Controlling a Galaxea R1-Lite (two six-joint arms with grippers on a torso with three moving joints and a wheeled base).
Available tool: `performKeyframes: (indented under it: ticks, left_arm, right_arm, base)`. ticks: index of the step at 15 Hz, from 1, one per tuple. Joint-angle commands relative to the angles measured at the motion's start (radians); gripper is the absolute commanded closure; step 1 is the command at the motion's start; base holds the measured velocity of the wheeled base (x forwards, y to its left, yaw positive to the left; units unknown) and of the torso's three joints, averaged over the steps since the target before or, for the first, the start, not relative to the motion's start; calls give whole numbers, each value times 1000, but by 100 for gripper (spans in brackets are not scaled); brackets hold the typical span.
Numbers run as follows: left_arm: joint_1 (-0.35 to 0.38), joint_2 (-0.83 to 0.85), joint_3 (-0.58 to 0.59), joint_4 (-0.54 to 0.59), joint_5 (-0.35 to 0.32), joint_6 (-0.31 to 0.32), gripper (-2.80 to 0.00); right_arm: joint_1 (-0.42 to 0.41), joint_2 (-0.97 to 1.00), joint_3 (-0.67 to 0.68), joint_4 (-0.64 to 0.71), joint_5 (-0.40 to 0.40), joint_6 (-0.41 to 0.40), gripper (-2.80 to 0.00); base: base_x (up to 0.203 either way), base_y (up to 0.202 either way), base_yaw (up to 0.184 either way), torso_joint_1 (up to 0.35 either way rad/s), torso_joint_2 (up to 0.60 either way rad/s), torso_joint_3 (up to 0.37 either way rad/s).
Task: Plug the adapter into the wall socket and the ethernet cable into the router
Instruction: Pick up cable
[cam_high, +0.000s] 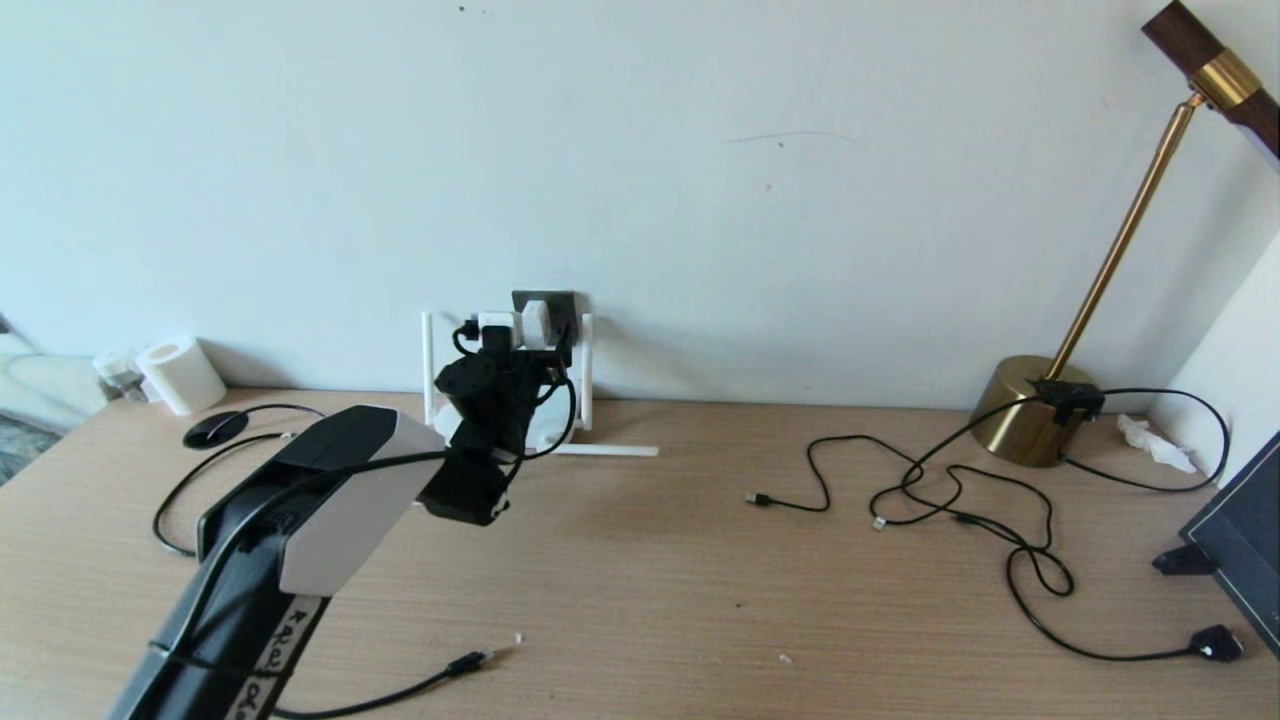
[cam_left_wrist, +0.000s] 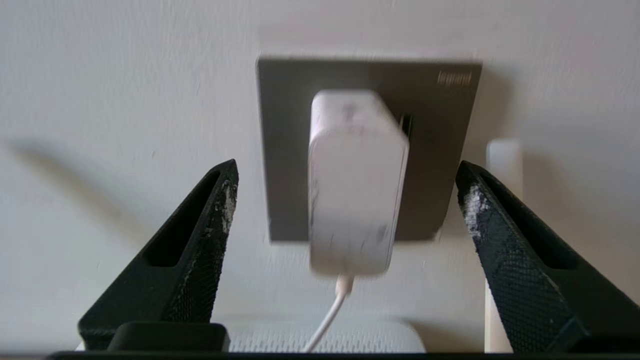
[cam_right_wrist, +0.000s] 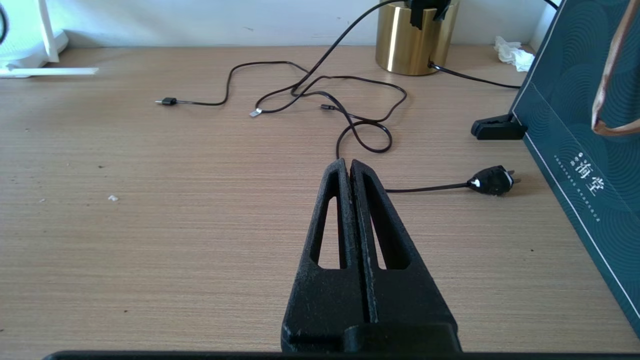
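Left hand (cam_left_wrist: 345, 200) spread wide, its fingers (cam_left_wrist: 210, 240) flanking but clear of the adapter (cam_left_wrist: 355, 185) seated in the wall socket (cam_left_wrist: 435, 150). Right hand (cam_right_wrist: 350, 167) pressed together, empty, above the counter (cam_right_wrist: 150, 225).

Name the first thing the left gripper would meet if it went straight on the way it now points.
Probably the adapter, seated in the socket on the wall. It sits between the open left gripper's fingers, right ahead, though depth is hard to judge.
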Motion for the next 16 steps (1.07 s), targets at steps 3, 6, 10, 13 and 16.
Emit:
performKeyframes:
  ticks: [3, 6, 10, 13, 16]
  left_arm:
    - [0, -202, 320, -51, -29, -3, -280]
    - [0, -369, 514, -88, -45, -4, -280]
    - [-4, -641, 785, -104, -75, -3, 0]
    - [3, -866, 878, -54, -144, 1, 0]
    - [6, -1129, 888, 375, -301, 16, 0]
  right_arm:
    - [1, 0, 0, 0, 0, 0, 0]
    - [1, 0, 0, 0, 0, 0, 0]
    - [1, 0, 0, 0, 0, 0, 0]
    - [1, 0, 0, 0, 0, 0, 0]
    - [1, 0, 0, 0, 0, 0, 0]
  base:
    - [0, 0, 0, 0, 0, 0]
    - [0, 0, 0, 0, 0, 0]
    - [0, 0, 0, 0, 0, 0]
    - [0, 0, 0, 0, 0, 0]
    - [0, 0, 0, 0, 0, 0]
